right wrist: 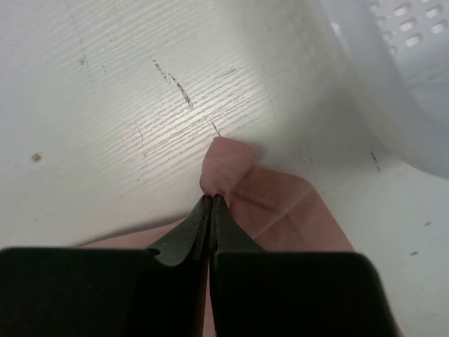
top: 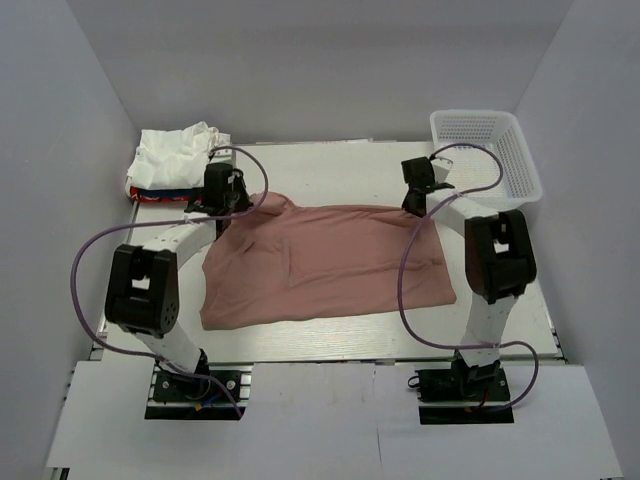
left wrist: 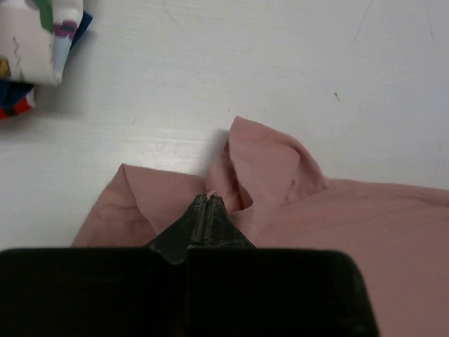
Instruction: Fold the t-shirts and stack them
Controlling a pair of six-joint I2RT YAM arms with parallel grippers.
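Both sets of jaws are clamping shut on cloth right now. The left jaws are pinching the far-left corner of the pink shirt [top: 330, 265], where the fabric is bunching up into a little peak. The right jaws are nipping the far-right corner, with a small tab of cloth poking out just past the tips.

The shirt is lying spread out flat in the middle of the bench [top: 330, 165], its long axis running left to right. No print is showing, and I can't tell which end is the neck, so I'm not calling which way it's pointing.

To me this is looking like the first fold getting set up, with the far edge gripped at both ends. The next move is probably calling for letting go of both corners.

The pile [top: 175, 160] of white and red shirts is sitting at the far-left corner, apart from the pink one. The basket [top: 490, 150] is sitting at the far right.
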